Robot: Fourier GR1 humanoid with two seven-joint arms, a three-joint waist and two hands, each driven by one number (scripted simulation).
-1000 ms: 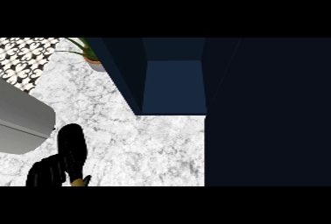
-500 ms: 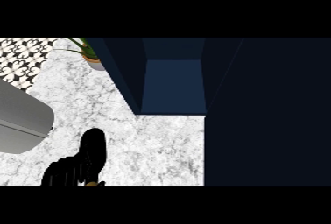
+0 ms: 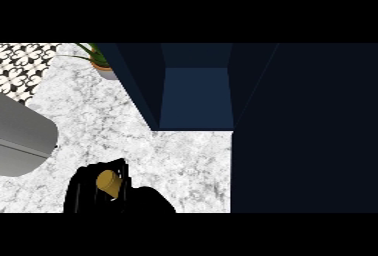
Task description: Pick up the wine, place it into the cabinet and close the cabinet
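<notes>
Gripping one wine bottle (image 3: 108, 183), one left hand (image 3: 88, 192) shows.

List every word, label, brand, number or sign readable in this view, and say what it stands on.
None can be read.
The wine, held in the hand: only its gold top shows, with no label in view.
The cabinet, counter and plant pot: no writing.
The patterned tiles: ornament only.
</notes>
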